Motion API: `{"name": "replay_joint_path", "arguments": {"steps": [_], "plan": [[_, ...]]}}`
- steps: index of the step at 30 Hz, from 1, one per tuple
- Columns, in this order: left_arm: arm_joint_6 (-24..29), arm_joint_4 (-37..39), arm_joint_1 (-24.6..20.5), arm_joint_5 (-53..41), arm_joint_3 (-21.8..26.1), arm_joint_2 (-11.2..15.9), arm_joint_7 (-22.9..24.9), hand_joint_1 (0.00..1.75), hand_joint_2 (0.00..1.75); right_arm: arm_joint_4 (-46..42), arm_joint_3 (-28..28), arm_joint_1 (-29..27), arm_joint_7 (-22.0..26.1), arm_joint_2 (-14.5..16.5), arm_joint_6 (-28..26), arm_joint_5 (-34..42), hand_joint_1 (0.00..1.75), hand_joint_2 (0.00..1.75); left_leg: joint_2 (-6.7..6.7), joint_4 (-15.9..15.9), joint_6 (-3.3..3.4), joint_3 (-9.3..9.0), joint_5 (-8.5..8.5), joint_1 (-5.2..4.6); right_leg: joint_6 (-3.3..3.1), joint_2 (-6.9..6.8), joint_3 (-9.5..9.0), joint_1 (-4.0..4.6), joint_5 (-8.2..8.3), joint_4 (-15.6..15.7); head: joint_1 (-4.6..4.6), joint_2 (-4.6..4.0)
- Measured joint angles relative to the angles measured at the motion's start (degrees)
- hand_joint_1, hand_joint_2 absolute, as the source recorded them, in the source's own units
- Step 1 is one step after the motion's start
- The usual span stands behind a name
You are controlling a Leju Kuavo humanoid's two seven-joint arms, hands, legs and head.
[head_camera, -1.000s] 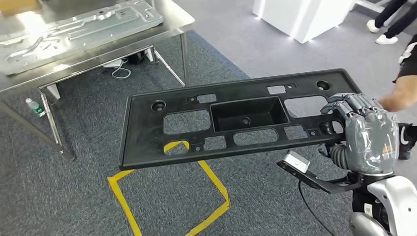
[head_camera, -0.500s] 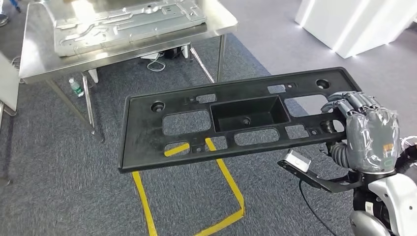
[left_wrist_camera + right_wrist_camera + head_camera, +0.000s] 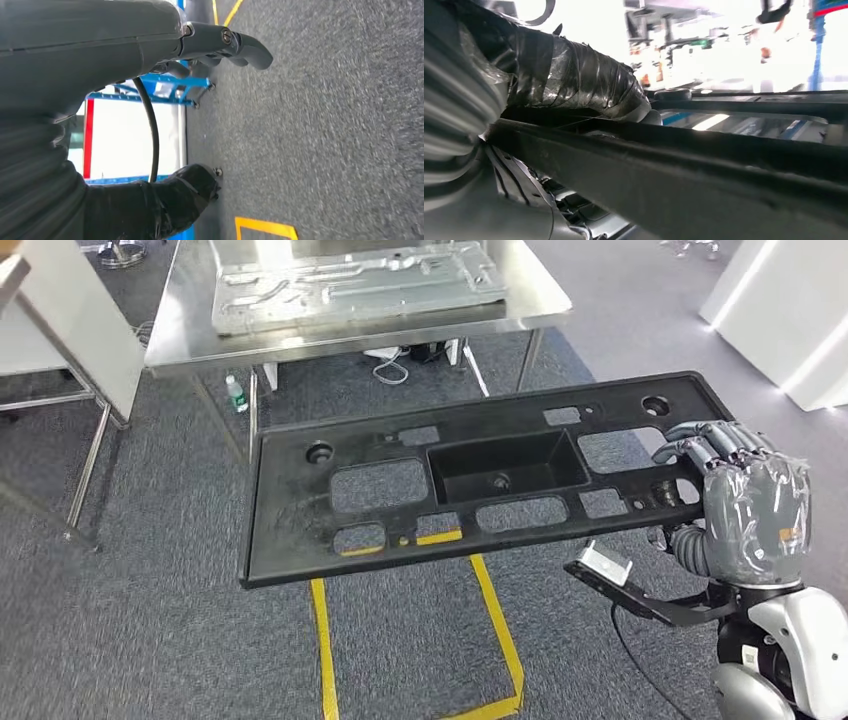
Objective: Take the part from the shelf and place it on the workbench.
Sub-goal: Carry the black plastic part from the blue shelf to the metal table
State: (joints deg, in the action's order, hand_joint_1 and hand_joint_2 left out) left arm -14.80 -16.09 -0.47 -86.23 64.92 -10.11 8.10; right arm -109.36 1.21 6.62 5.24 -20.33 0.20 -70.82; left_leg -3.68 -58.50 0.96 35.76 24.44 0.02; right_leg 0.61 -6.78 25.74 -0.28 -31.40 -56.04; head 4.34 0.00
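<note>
The right hand (image 3: 735,490) is gripping the part (image 3: 470,480) by its right end, carrying it level toward the far desk (image 3: 180,335); the left hand (image 3: 210,47), empty, is hanging half-curled.

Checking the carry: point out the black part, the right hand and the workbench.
black part (image 3: 300,505): head view, on the flat panel near its free end.
right hand (image 3: 745,505): head view, on its wrapped back, gripping the part's end.
workbench (image 3: 180,335): head view, on bare steel top.
</note>
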Motion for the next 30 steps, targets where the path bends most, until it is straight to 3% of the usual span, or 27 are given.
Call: {"name": "replay_joint_path", "arguments": {"steps": [2,4,6,8,10,11,14,16,18,20,22,24,25,26,27,29,30], "plan": [[0.01,0.00,0.14,0.00,0.00,-0.02,-0.01,0.00,1.75,0.00,0.01,0.13,-0.06,-0.01,0.09,0.10,1.75,1.75,1.56,0.39,0.75,-0.39,0.35,0.15,0.67,-0.21,-0.67,-0.09,-0.12,-0.48,-0.03,0.01],[0.08,0.00,0.18,-0.01,0.00,-0.01,-0.01,0.00,1.75,0.01,0.01,0.23,-0.30,-0.02,0.58,0.56,1.75,1.75,2.58,0.86,1.46,-1.39,0.58,0.34,1.10,2.36,0.49,-0.44,-0.76,-3.50,-0.07,0.01],[0.19,0.00,0.07,-0.01,0.00,-0.01,-0.01,0.00,1.75,0.01,0.00,0.21,-0.85,-0.03,1.45,1.21,1.75,1.75,3.26,1.05,1.91,-2.11,0.90,0.40,1.26,5.54,4.47,-0.69,-3.01,-9.91,-0.16,0.01],[0.25,0.00,0.03,-0.01,0.00,-0.01,-0.01,0.00,1.75,0.03,-0.01,0.11,-1.36,-0.04,2.11,1.62,1.75,1.75,3.96,1.05,2.05,-2.52,1.36,0.35,1.38,6.57,8.80,-0.79,-5.57,-15.68,-0.20,0.01],[0.28,0.00,0.07,0.00,0.00,-0.01,0.02,0.00,1.75,0.13,-0.01,0.03,-1.64,-0.04,2.45,1.74,1.75,1.75,4.56,1.02,1.98,-3.26,1.99,0.27,1.48,6.68,11.24,-0.86,-5.89,-16.98,-0.21,0.01],[0.29,0.00,0.09,0.00,0.00,-0.01,0.04,0.00,1.75,0.18,-0.01,0.01,-1.82,-0.04,2.63,1.74,1.75,1.75,4.84,0.99,1.88,-3.83,2.42,0.25,1.50,6.69,11.56,-0.92,-4.61,-15.54,-0.21,0.01],[0.32,0.01,0.21,-0.01,0.00,-0.01,0.05,0.00,1.75,0.28,-0.01,-0.02,-2.33,-0.03,2.97,1.62,1.75,1.75,5.42,0.80,1.26,-5.43,3.92,0.24,1.11,6.73,10.05,-0.91,3.31,-6.03,-0.21,0.00],[0.36,0.02,0.21,-0.01,0.00,-0.01,0.05,0.00,1.75,0.31,-0.02,-0.06,-2.53,-0.03,3.01,1.53,1.75,1.75,5.63,0.62,0.52,-5.65,4.58,0.33,0.41,6.77,9.63,-0.43,5.57,-3.18,-0.22,0.01],[0.40,0.03,0.11,-0.02,0.00,-0.04,0.05,0.00,1.75,0.29,-0.04,-0.05,-2.62,-0.04,3.02,1.42,1.75,1.75,5.61,0.27,-0.24,-5.82,4.82,0.46,-0.41,6.87,9.23,-0.14,5.51,-3.01,-0.24,0.01],[0.40,0.06,-0.03,-0.01,0.00,-0.11,0.05,0.00,1.75,0.27,-0.05,0.07,-2.63,-0.04,3.00,1.34,1.75,1.75,5.08,-2.11,-0.71,-5.07,5.23,0.58,-1.23,6.84,8.19,-0.23,5.30,-2.57,-0.25,0.00],[0.40,0.08,-0.21,0.00,0.00,-0.11,0.05,0.00,1.75,0.27,-0.05,0.18,-2.64,-0.03,2.99,1.33,1.75,1.75,4.46,-8.14,-1.06,-1.71,6.97,0.67,-1.89,6.64,7.10,-0.23,4.69,-2.28,-0.24,0.00],[0.42,0.09,-0.18,-0.01,0.00,-0.05,0.05,0.00,1.75,0.28,-0.05,0.20,-2.64,-0.02,3.00,1.33,1.75,1.75,4.22,-14.54,-1.36,2.79,9.48,0.68,-2.13,6.52,6.31,-0.17,3.93,-2.28,-0.23,0.00],[0.42,0.09,-0.10,-0.01,0.00,-0.03,0.05,0.00,1.75,0.29,-0.04,0.18,-2.64,-0.02,3.01,1.33,1.75,1.75,4.17,-15.88,-1.41,4.27,9.83,0.68,-2.13,6.52,5.86,-0.15,3.52,-2.30,-0.22,0.00],[0.42,0.09,-0.04,-0.01,0.00,-0.03,0.05,0.00,1.75,0.31,-0.04,0.17,-2.64,-0.02,3.01,1.32,1.75,1.75,4.14,-15.17,-1.36,4.74,8.87,0.67,-2.09,6.53,5.32,-0.12,3.09,-2.32,-0.22,0.00],[0.42,0.09,0.00,-0.01,0.00,-0.02,0.05,0.00,1.75,0.31,-0.04,0.17,-2.64,-0.02,3.01,1.32,1.75,1.75,4.11,-12.52,-1.16,4.21,6.75,0.63,-2.02,6.53,4.69,-0.10,2.64,-2.33,-0.22,0.00],[0.43,0.09,0.05,-0.01,-0.01,0.05,0.05,0.00,1.75,0.33,-0.04,0.20,-2.65,-0.01,3.02,1.31,1.75,1.75,3.95,-5.04,-0.39,1.75,1.98,0.24,-1.74,6.49,3.56,-0.08,1.72,-2.27,-0.26,0.00],[0.43,0.09,0.04,0.00,-0.01,0.08,0.06,0.00,1.75,0.34,-0.03,0.25,-2.66,0.00,3.02,1.31,1.75,1.75,3.91,-2.46,-0.03,0.88,1.24,-0.04,-1.47,6.50,3.21,-0.09,1.34,-2.21,-0.25,0.00]]}}
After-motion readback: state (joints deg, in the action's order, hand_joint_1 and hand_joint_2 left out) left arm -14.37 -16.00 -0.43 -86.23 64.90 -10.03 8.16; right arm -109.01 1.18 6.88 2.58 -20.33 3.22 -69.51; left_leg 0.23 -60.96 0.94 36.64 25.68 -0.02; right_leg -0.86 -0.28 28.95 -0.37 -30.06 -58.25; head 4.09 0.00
